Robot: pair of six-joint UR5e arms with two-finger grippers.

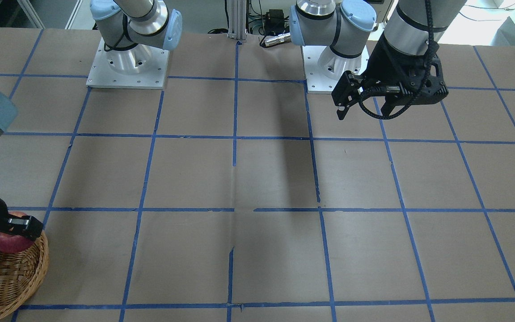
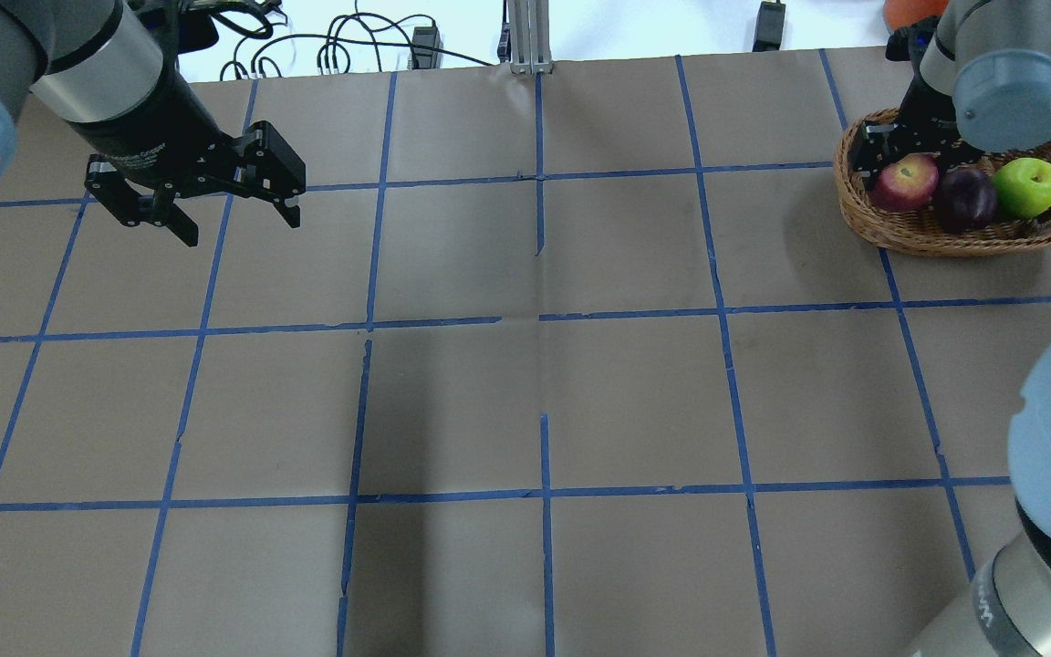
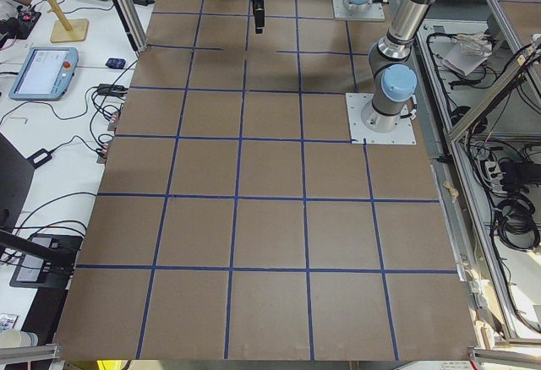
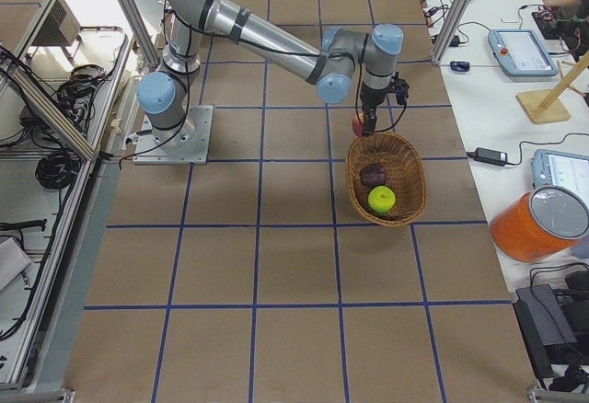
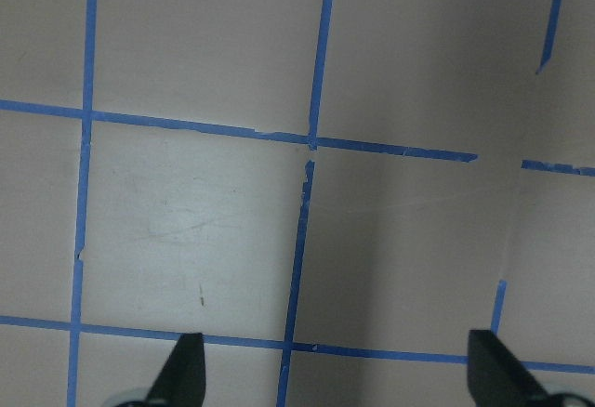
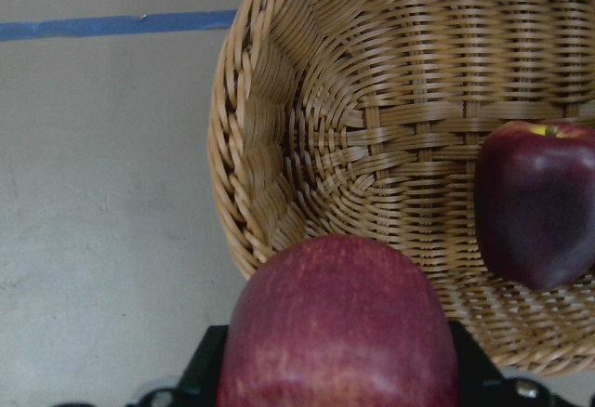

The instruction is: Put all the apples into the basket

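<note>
Right gripper (image 2: 904,157) jaws clamped on red apple (image 2: 904,181) at left end of basket (image 2: 945,239), upper right in overhead view. Maroon apple (image 2: 963,198) and green apple (image 2: 1027,185) inside. Left gripper (image 2: 238,224) upper left, jaws apart above bench (image 2: 535,411).

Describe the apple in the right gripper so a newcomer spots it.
Overhead, the wicker basket sits at the table's far right. Three apples line up there; the red apple is leftmost, clamped by the right gripper, beside the maroon apple.

Left gripper (image 3: 258,22) above taped table (image 3: 270,235)
</note>
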